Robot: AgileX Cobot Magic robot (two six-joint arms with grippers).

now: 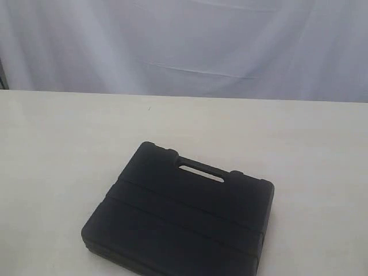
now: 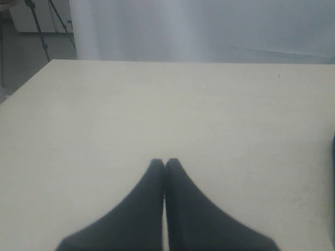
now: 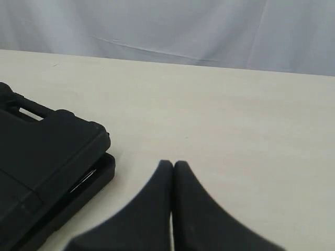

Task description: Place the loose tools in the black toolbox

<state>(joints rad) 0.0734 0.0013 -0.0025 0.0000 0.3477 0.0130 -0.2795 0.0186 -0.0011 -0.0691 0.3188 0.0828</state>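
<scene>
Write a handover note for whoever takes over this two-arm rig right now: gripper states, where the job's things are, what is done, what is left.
Left gripper: shut, empty, over the pale table.
Right gripper: shut, empty, beside the large flat black moulded plastic toolbox.
Toolbox: lying flat on the table, halves folded together; a thin gap shows at one corner.
Done: no loose tools in sight in any view, so they seem packed; contents hidden.
Left: probably only pressing the case fully closed.
</scene>
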